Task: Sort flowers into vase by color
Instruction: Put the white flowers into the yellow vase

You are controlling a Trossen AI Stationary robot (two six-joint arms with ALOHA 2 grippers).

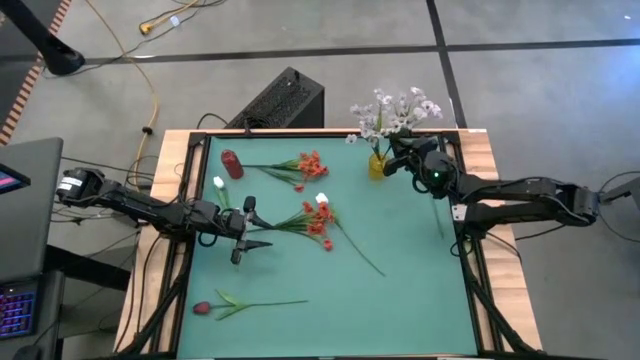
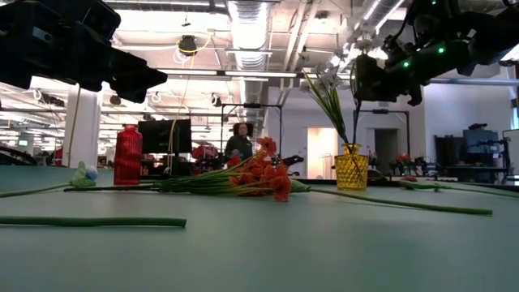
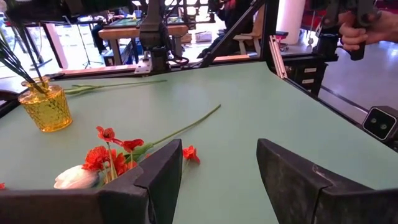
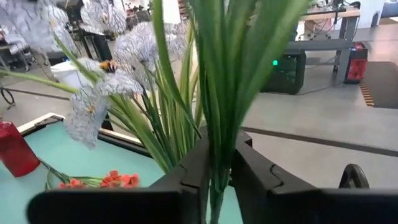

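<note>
A yellow glass vase [image 1: 376, 166] [image 2: 351, 167] stands at the table's far right and holds white small-blossom sprays [image 1: 398, 111]. My right gripper [image 1: 402, 160] [image 4: 216, 163] hovers just above it, shut on a green stem. A red vase [image 1: 232, 163] stands far left. Two bunches of red-orange flowers [image 1: 308, 167] [image 1: 317, 221] lie flat mid-table, with white buds [image 1: 218, 183] [image 1: 322, 200] beside them. A dark red bud [image 1: 203, 308] lies near the front left. My left gripper [image 1: 245, 236] [image 3: 217, 171] is open, hovering left of the middle bunch. My right gripper pinches a green stem [image 4: 217, 149] of a white spray between its two fingers, among long green leaves. The stem stands upright and runs down from the fingers into the yellow vase's mouth [image 2: 353, 148]. The blossoms rise above the gripper.
A loose green stem [image 1: 437, 214] lies by the right arm, another long one [image 1: 360, 250] runs toward the table's middle. Bare green mat spreads over the near right. A wooden frame [image 1: 300, 131] borders the table. A person's hand [image 3: 357, 31] shows beyond the table.
</note>
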